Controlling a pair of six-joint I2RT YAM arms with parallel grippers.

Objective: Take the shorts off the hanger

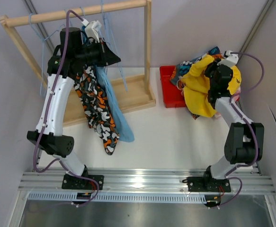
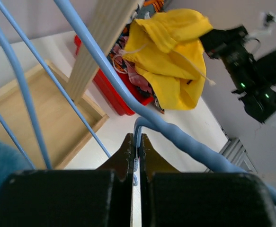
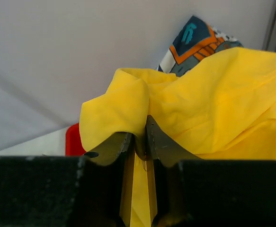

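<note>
Between right fingers (image 3: 162, 145), perhaps, yellow shorts (image 3: 213, 104).

Lab: aluminium rail (image 1: 147, 182), grey screens (image 1: 199, 28)

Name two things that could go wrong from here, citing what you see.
1. The yellow shorts are pinched in the right gripper by the red bin; they may cling and get dragged out.
2. The left gripper clamps only thin hanger wire, which may slip while the blotched shorts and light blue shorts hang below it.
</note>
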